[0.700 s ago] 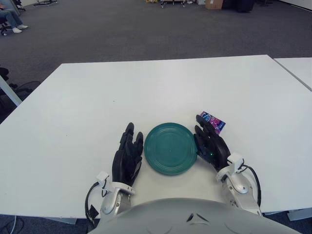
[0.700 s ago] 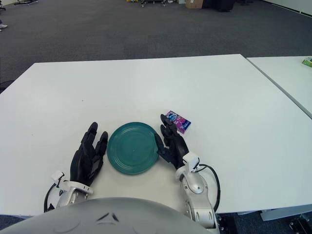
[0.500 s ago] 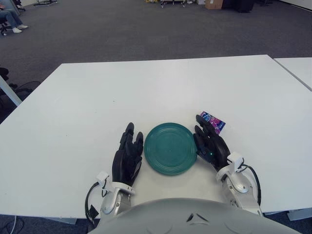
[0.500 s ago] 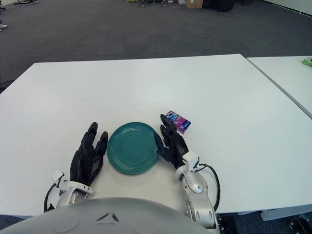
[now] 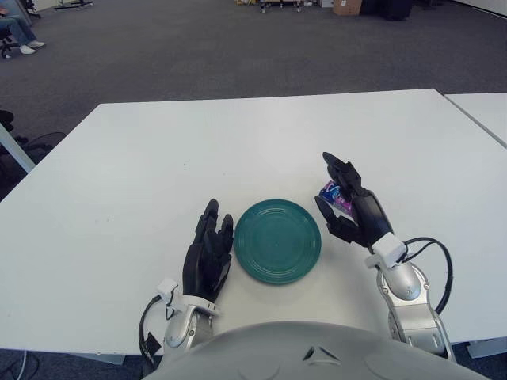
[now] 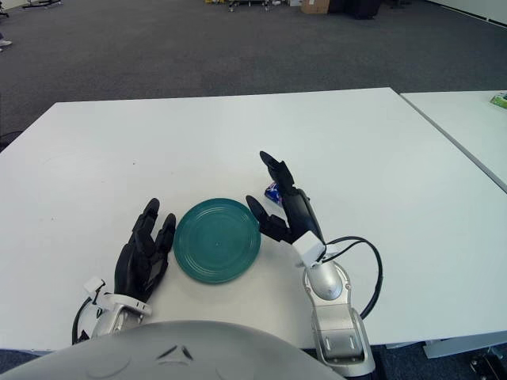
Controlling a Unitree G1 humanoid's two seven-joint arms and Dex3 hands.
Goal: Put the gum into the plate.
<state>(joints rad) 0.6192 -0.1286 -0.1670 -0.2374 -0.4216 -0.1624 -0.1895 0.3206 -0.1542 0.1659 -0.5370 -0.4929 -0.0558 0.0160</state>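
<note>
On white table (image 5: 158,158) — teal plate (image 5: 277,241), gray carpet (image 5: 198,47) beyond

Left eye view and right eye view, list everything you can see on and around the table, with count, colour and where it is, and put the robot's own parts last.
Table: one, white, fills the foreground.
Second table: one, white, only its corner shows at the right edge.
Plate: one, teal, on the table's near middle, between the two hands, nothing in it.
Gum pack: one, purple and blue, right of the plate, mostly hidden behind the right hand.
Floor: dark grey carpet beyond the table.
Left hand: one, black, fingers spread, holding nothing, shows just left of the plate.
Right hand: one, black, raised over the gum pack with fingers spread open, not gripping it.
</note>
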